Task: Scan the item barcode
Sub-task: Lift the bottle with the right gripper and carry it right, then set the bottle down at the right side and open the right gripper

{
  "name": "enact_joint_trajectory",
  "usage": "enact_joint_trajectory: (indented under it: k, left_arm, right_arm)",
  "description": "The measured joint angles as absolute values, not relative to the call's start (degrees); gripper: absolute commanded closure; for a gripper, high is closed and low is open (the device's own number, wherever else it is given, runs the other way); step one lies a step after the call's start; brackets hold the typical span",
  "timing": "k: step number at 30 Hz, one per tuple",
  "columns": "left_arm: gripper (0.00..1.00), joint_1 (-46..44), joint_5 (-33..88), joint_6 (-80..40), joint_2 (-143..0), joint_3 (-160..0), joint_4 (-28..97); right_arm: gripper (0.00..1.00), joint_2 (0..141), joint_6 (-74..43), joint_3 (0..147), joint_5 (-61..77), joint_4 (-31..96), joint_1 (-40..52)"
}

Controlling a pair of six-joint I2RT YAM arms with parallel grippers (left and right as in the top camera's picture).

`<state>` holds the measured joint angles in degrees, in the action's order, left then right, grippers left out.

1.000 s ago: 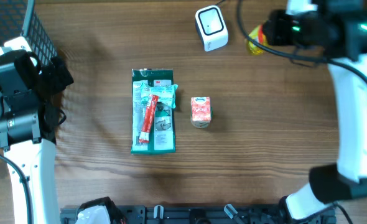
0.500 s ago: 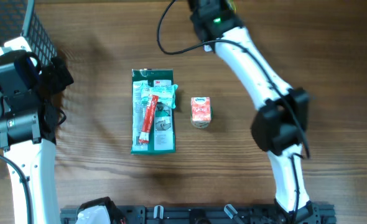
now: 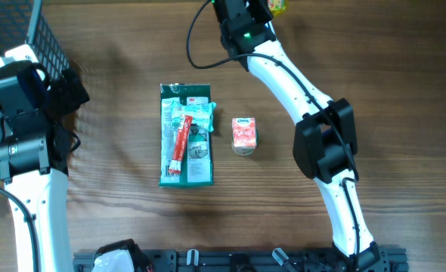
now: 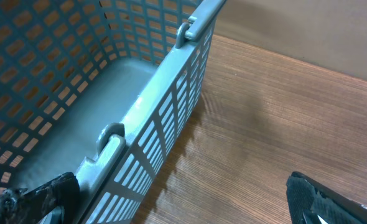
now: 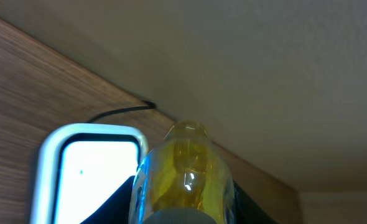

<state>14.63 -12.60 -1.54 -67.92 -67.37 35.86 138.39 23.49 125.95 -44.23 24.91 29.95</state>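
Right pincer (image 5: pixel 182 208) is only part-way closed, and what it's closed on is a clear yellow plastic bottle (image 5: pixel 182 165). Dark fingers (image 5: pixel 122 200) sit on both sides of it, so I'd call that a proper hold. On the wrist cam the bottle sticks up right beside a white rounded scanner box with a lit window (image 5: pixel 90 171) and overlaps its right edge. I can't tell if they actually touch.

From overhead I'm using the flat green retail pack (image 3: pixel 185 134) on the wooden table (image 3: pixel 117 211) as my marker. The bottle is well up and to the right of it, at the far edge of the table, with the right arm stretched out that way. A small pinkish-red tub sits just right of the green pack, not touching.

Left pincer (image 4: pixel 183 199) is well off to the left of the green pack — gaping as wide as it goes, nothing in it, hanging over the rim of a blue-grey mesh plastic basket (image 4: pixel 140 124).
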Motion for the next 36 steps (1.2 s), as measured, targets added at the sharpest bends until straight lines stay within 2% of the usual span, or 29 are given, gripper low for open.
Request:
enact_joint_trajectory:
  k: [16, 20, 24, 29, 33, 36]
  left_arm:
    - [0.00, 14.6, -12.6, -1.5, -67.9, -67.4, 35.9]
    - [0.00, 14.6, -12.6, -1.5, -67.9, -67.4, 35.9]
    - [0.00, 14.6, -12.6, -1.5, -67.9, -67.4, 35.9]
    - [0.00, 14.6, -12.6, -1.5, -67.9, -67.4, 35.9]
    - [0.00, 14.6, -12.6, -1.5, -67.9, -67.4, 35.9]
    - [0.00, 14.6, -12.6, -1.5, -67.9, -67.4, 35.9]
  right_arm:
    - [0.96, 138.4, 16.2, 126.0, -46.4, 30.0, 31.7]
    - [0.96, 137.1, 15.8, 126.0, -47.0, 35.6, 31.7]
    - [0.96, 128.6, 11.7, 126.0, -45.4, 49.4, 31.3]
    - [0.96, 112.2, -1.0, 126.4, -37.1, 72.5, 26.2]
    - [0.96, 107.3, -10.4, 127.2, -26.0, 89.3, 14.6]
    - [0.95, 108.2, -12.1, 125.7, -16.7, 92.0, 5.6]
